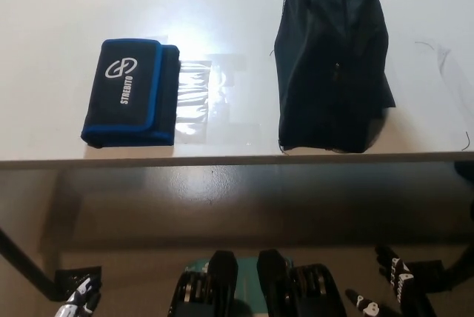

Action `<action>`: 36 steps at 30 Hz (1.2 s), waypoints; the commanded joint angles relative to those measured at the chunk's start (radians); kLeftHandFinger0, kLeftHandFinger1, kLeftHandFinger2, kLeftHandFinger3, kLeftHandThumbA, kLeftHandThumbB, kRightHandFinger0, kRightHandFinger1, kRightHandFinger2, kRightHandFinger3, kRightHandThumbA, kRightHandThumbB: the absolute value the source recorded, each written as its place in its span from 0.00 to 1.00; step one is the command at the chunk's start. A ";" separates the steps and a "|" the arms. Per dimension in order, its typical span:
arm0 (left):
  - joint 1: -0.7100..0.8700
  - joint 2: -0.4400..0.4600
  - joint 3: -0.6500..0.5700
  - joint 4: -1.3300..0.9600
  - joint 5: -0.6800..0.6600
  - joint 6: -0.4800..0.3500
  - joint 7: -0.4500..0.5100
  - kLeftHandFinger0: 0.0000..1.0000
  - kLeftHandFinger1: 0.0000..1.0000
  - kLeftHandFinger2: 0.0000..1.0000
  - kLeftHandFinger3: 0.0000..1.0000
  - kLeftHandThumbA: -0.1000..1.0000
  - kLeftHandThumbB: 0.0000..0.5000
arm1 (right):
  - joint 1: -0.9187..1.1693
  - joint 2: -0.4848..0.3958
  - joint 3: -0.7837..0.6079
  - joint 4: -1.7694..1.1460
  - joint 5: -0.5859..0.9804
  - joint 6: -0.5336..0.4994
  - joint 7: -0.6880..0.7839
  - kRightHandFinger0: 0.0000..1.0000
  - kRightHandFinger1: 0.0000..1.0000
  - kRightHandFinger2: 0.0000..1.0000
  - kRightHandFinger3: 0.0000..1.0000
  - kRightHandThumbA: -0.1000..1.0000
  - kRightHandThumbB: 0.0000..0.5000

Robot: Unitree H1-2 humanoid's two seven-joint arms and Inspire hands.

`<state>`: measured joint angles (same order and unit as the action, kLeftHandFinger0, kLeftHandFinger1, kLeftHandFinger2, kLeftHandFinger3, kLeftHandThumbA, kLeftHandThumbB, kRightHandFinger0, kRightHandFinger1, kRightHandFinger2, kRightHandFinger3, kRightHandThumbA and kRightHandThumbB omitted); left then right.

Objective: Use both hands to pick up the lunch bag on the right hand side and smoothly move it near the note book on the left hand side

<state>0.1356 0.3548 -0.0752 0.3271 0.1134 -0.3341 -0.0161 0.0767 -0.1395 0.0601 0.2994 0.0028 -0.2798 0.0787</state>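
A dark lunch bag (332,58) stands upright on the white table (59,6), right of centre, its base close to the front edge. To its left lies a black notebook case (132,92) with blue trim and white lettering, flat on the table. My white left hand (80,298) shows only partly at the lower left corner, below the table's edge. At the lower right is my black right hand (396,287), fingers spread, also below the table and well short of the bag. Neither hand touches anything.
The table's front edge (237,159) runs across the middle of the picture. Below it is a brownish floor (244,206). A thin dark cable (444,54) lies on the table right of the bag. A dark bar (26,265) slants at the lower left.
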 commanded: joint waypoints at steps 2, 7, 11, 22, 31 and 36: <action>0.042 0.059 -0.025 -0.169 0.015 -0.136 -0.035 1.00 1.00 1.00 1.00 1.00 0.65 | 0.038 -0.017 -0.024 -0.148 0.005 -0.190 0.002 1.00 1.00 1.00 1.00 0.85 0.26; 0.064 0.055 -0.017 -0.271 -0.019 -0.136 -0.053 1.00 1.00 1.00 1.00 1.00 0.72 | 0.057 -0.002 -0.044 -0.237 0.003 -0.190 -0.021 1.00 0.97 1.00 1.00 0.85 0.24; 0.072 0.044 -0.011 -0.357 -0.074 -0.131 -0.077 1.00 1.00 1.00 1.00 1.00 0.77 | 0.065 0.010 -0.054 -0.293 -0.011 -0.190 -0.032 0.97 0.93 1.00 1.00 0.89 0.24; 0.037 0.012 -0.018 -0.558 -0.170 -0.088 -0.118 1.00 1.00 1.00 1.00 0.99 0.59 | 0.059 0.015 -0.080 -0.426 0.028 -0.190 -0.024 0.94 0.93 1.00 1.00 0.84 0.19; -0.078 -0.038 -0.008 -0.627 -0.144 -0.047 -0.115 1.00 1.00 1.00 1.00 1.00 0.52 | -0.022 -0.009 -0.126 -0.465 0.061 -0.167 -0.020 0.89 0.92 1.00 1.00 0.83 0.27; -0.185 -0.069 -0.004 -0.657 -0.138 0.059 -0.111 1.00 1.00 1.00 1.00 1.00 0.67 | -0.105 -0.012 -0.163 -0.471 0.071 -0.130 -0.038 0.91 0.95 1.00 1.00 0.86 0.33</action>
<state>0.0198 0.3043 -0.0919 -0.2868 -0.0124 -0.3558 -0.1246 0.0330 -0.1398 -0.0736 -0.1228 0.0330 -0.4076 0.0672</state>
